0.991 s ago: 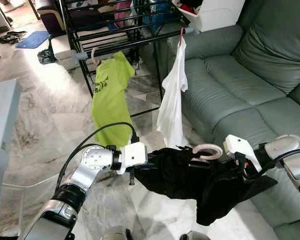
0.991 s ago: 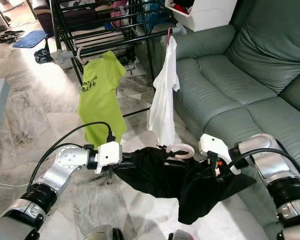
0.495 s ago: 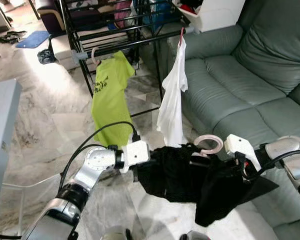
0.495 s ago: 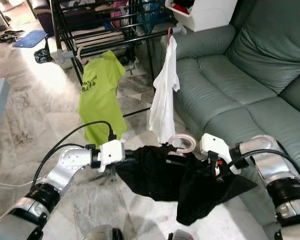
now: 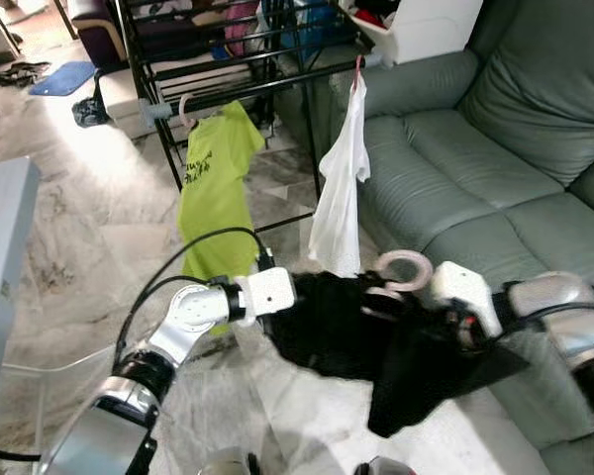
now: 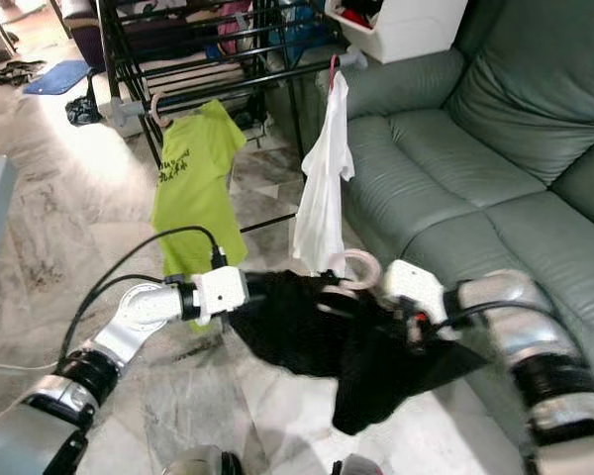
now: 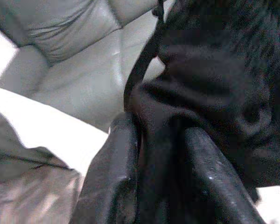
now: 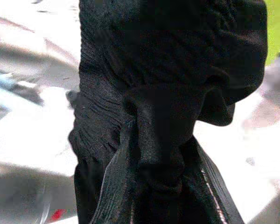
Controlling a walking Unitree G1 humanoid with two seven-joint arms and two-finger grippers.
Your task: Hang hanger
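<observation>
Over at nine o'clock in the eye views, a pale grey table edge (image 5: 5,247) borders the veined marble floor (image 5: 79,228). Toward eleven o'clock stands a black metal drying rack (image 5: 228,59), with a lime-green T-shirt (image 5: 216,193) hanging from its lower rail on a pale pink hanger. At twelve o'clock a white sleeveless top (image 5: 339,203) hangs from the rack's end on a red hook, and a white plastic basket (image 5: 426,25) sits just above it. Low in the scene, the left gripper (image 7: 161,154) reaches in from seven o'clock, its two black fingers (image 7: 114,177) clamped on a fold of a black knitted garment (image 5: 361,332). That garment is stretched between both arms, held off the floor, and the pink curved plastic hanger hook (image 5: 404,270) rises from its top edge at centre, below the white top. At four o'clock the right gripper (image 8: 161,163) pinches the garment's other side, fingers closed around bunched cloth. From two to five o'clock spreads a grey-green leather sofa (image 5: 495,148).
</observation>
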